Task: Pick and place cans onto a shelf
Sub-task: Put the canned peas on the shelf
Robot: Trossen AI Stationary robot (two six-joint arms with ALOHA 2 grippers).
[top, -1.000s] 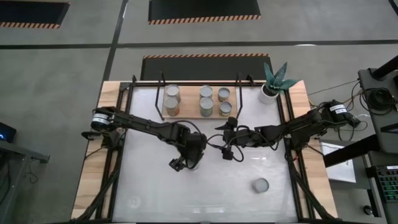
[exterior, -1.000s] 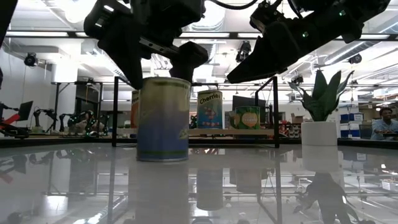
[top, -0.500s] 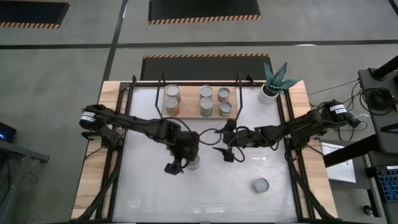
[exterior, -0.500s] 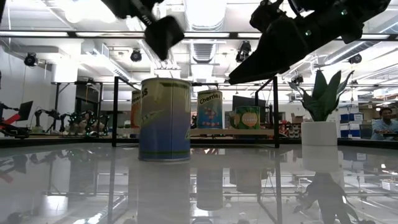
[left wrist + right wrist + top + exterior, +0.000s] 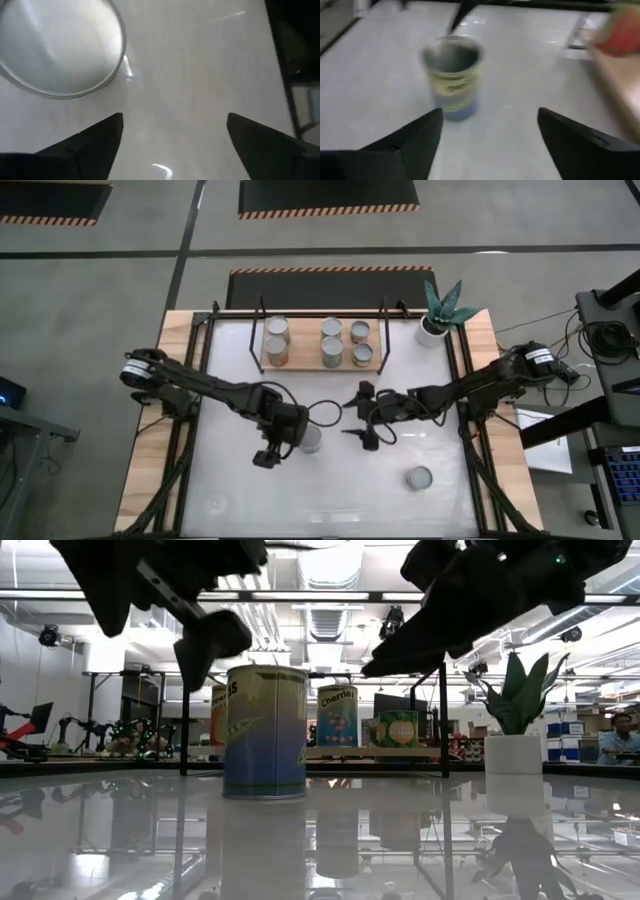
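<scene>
Can (image 5: 310, 439) just beside the wide, empty left pincer (image 5: 267, 454) looks rigid, smooth, likely slippery; grip mid-wall; right pincer (image 5: 358, 423) wide, empty.

six cans (image 5: 330, 342) on the shelf (image 5: 300, 364), two before it.

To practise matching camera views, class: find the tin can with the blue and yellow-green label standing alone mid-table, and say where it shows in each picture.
High view: the blue and yellow-green tin can is centre-left, beside the left gripper.
Low view: the can is left of centre, large and upright.
Left wrist view: only its silvery lid shows, in the upper-left corner.
Right wrist view: the can is left of centre.
Shared landmark: the white tabletop.
</scene>
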